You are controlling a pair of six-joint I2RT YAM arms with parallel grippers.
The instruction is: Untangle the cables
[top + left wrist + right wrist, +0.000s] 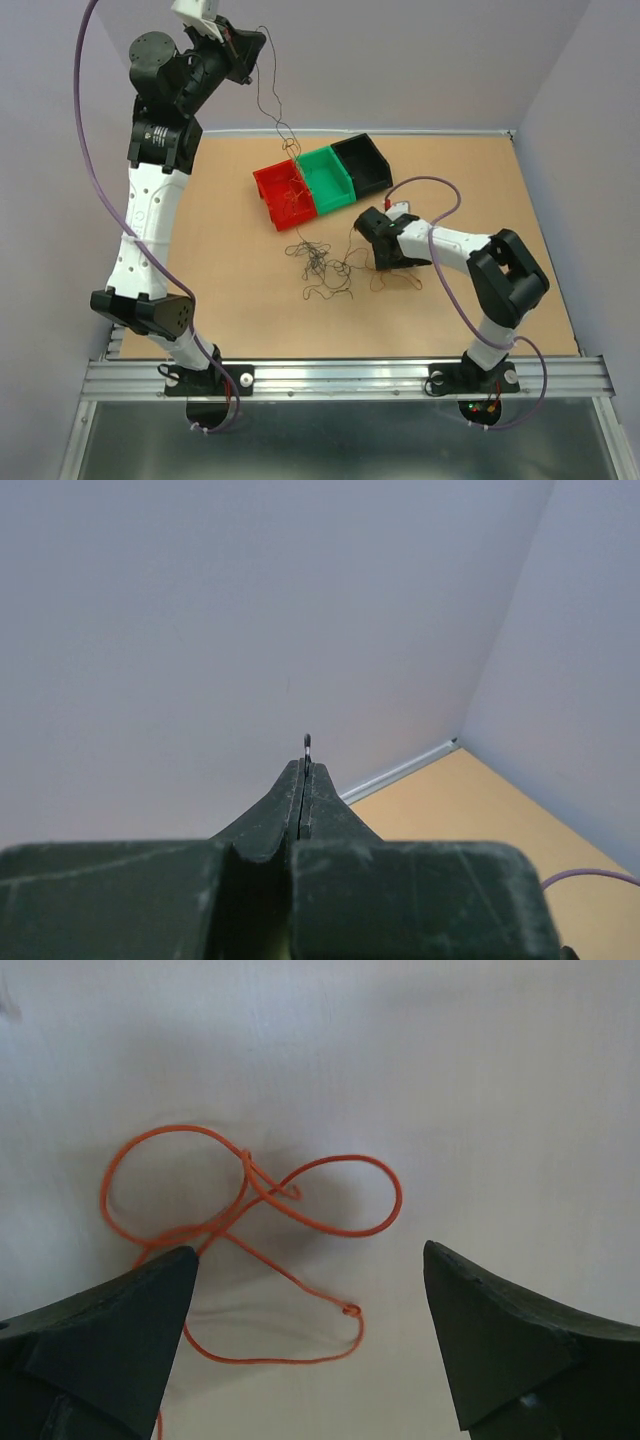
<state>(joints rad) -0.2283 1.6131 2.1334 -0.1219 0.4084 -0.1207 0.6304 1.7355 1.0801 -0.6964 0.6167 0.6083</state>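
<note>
Orange cable (247, 1160) beneath spread right pincer (310, 1252)

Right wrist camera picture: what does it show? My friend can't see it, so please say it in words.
A thin orange cable lies in loose, curly loops on a pale surface, crossing over itself. The right gripper hangs open over it, with its two dark fingers at the bottom corners and the loops showing between them.

Three bins — red bin (268, 199), green bin (336, 181), black bin (364, 166) — touch in a row on the tan table (225, 290).
</note>
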